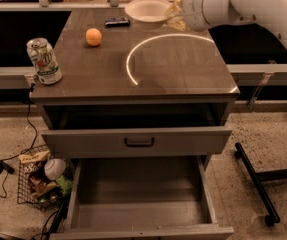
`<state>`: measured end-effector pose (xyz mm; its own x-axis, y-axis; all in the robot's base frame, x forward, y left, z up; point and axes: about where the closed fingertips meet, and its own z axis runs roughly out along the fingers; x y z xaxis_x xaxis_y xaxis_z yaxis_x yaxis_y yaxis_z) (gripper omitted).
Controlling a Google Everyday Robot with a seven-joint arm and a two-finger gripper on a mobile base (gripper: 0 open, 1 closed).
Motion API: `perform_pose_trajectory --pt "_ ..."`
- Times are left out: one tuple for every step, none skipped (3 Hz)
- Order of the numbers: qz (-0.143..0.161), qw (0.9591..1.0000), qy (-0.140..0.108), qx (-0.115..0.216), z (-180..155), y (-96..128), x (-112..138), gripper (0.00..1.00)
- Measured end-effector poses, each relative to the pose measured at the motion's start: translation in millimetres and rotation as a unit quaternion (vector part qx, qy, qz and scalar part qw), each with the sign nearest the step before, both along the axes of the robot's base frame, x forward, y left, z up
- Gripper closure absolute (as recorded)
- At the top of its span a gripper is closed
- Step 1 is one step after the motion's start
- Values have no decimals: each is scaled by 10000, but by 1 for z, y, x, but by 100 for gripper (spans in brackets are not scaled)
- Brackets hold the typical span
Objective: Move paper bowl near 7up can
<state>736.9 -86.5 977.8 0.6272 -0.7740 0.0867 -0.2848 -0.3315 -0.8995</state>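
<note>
We see the shallow white paper bowl (pixel 147 10) held over the far edge of the grey counter (pixel 183 69), its right rim clamped in our gripper (pixel 174 15). The dented silver-green 7up can (pixel 44 60) stands well apart at the near-left corner, a small orange ball (pixel 93 37) between them.

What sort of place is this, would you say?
Probably a lab or office workspace: a grey drawer cabinet, a wire snack basket on the floor, the gripper holding the paper bowl over the cabinet's rear.
</note>
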Motion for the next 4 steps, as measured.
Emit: perform_pose_trajectory --pt "581 9980 -141 206 2 41 -9 100" --pt "1107 9925 -182 483 0 80 -32 100" --pt "1455 9873 3 638 -16 107 -55 100" --pt "1661 9847 266 462 -38 122 -76 100"
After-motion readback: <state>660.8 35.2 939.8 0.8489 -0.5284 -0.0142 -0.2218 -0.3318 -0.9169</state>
